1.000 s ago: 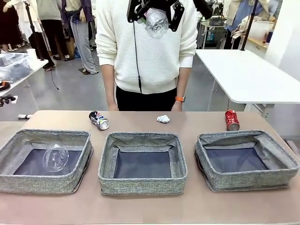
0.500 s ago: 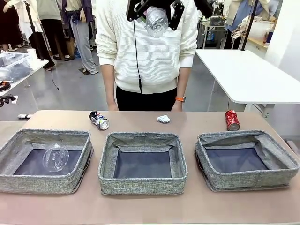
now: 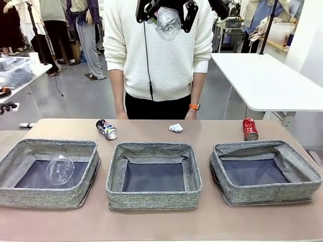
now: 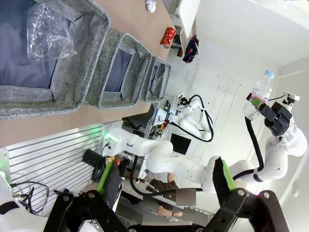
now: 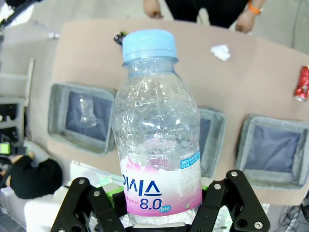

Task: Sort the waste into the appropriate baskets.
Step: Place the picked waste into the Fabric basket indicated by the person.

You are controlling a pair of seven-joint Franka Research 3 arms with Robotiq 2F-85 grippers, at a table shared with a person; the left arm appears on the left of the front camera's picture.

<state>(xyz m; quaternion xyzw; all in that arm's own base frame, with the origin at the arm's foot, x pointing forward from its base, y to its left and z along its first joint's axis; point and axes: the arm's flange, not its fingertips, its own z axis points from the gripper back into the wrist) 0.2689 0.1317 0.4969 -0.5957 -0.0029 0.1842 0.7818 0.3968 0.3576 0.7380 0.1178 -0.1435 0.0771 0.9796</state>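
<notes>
High above the table's far side, my right gripper (image 3: 166, 12) is shut on the clear blue-capped bottle (image 3: 168, 23), in front of the person's chest. In the right wrist view the bottle (image 5: 157, 121) stands upright between the fingers of my right gripper (image 5: 161, 205). A clear plastic cup (image 3: 59, 170) lies in the left basket (image 3: 40, 196). The middle basket (image 3: 151, 199) and right basket (image 3: 262, 194) hold nothing. Behind the baskets lie a dark printed can (image 3: 106, 129), a white paper wad (image 3: 175, 127) and a red can (image 3: 249, 129). My left gripper (image 4: 164, 166) is open, holding nothing, away from the table.
A person in a white sweater (image 3: 161, 60) stands at the far edge, hands down behind the table. A white table (image 3: 267, 80) stands at the back right. Bare tabletop (image 3: 151, 222) runs in front of the baskets.
The right gripper with the bottle has not moved. Nothing on the table has moved.
</notes>
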